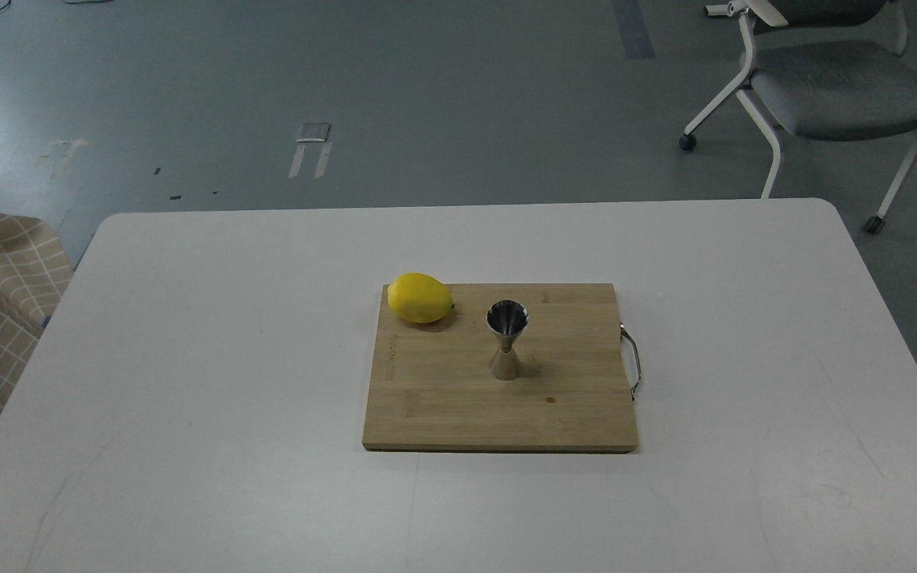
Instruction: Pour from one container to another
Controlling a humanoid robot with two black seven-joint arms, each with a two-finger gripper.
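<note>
**Head view: jigger waits on the board, no glass in sight**

Our head view shows the steel jigger (pixel 507 340) standing upright near the middle of the wooden cutting board (pixel 458 406), wide mouth up, which we judge suits it to receive a pour. A lemon (pixel 420 298) lies at the board's far left corner, apart from it. The board rests mid-tabletop (pixel 188 358). We see no tumbler, and neither arm shows, so we cannot tell how our jaws stand.
</note>
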